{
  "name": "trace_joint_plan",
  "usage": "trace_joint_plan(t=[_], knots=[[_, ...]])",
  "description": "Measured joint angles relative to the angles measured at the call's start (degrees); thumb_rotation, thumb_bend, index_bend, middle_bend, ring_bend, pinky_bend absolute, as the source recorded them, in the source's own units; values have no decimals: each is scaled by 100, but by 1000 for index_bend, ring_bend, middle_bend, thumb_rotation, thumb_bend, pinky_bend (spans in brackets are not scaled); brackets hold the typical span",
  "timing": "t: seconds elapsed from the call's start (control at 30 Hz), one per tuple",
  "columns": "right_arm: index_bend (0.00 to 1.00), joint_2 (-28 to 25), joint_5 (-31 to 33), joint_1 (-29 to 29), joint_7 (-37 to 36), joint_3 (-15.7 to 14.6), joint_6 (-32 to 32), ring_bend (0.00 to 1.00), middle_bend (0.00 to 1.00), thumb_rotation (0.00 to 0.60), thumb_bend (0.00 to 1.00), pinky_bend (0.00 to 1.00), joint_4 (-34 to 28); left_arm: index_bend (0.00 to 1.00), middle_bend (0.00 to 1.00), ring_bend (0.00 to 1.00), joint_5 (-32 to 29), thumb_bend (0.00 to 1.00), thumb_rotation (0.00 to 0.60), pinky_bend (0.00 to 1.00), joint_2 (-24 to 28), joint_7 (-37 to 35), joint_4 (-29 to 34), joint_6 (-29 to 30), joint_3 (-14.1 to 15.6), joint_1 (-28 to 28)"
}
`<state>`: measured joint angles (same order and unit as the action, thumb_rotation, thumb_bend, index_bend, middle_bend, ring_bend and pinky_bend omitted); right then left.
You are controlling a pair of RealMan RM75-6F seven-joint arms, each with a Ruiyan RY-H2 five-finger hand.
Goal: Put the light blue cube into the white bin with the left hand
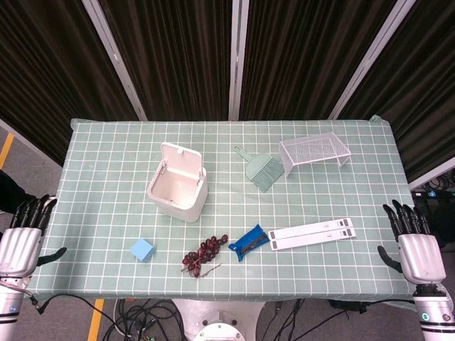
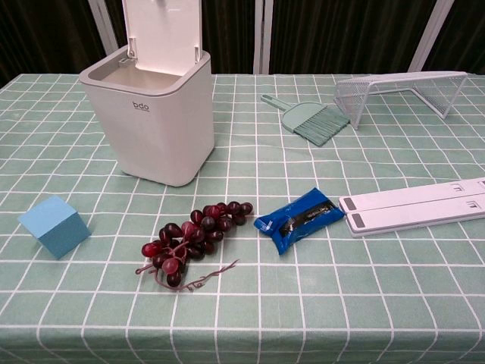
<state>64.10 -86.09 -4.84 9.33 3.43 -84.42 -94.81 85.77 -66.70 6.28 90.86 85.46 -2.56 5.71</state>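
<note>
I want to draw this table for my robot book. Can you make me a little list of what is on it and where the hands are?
cube: light blue cube sits near the front left edge, nobody touching it
bin: white bin behind the cube, lid flipped up
beside the cube: grapes, then a blue packet
at the back: small brush, wire rack
left hand: open, off the table's left edge
right hand: open, off the right edge
</note>
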Motion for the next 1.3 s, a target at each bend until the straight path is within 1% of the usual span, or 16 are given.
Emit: trace_joint_plan(t=[0.33,0.43,0.6,0.7,0.97,1.17,1.3], knots=[[0,-87,69,24,-18,68,-74,0,0,600,198,0,-32,0,0,0,144,0,600,20,28,-180,59,-31,42,39],[0,-117,116,32,-34,107,-103,0,0,600,197,0,-42,0,0,0,294,0,600,21,39,-245,81,-85,95,89],[0,-170,161,40,-27,139,-121,0,0,600,199,0,10,0,0,0,765,0,600,33,41,-248,149,-294,263,277],[0,-223,222,46,-63,171,-122,0,0,600,201,0,27,0,0,0,1035,0,600,34,23,-142,221,-546,342,477],[0,-338,256,64,-262,248,-193,0,0,600,204,0,40,0,0,0,1286,0,600,60,-120,154,450,-1523,433,1131],[0,-353,289,67,-348,273,-194,0,0,600,208,0,91,0,0,0,1277,0,600,60,-343,174,493,-2173,438,1594],[0,-346,309,58,-382,285,-179,0,0,600,211,0,131,0,0,0,1252,0,600,60,-461,224,420,-2437,506,1770]])
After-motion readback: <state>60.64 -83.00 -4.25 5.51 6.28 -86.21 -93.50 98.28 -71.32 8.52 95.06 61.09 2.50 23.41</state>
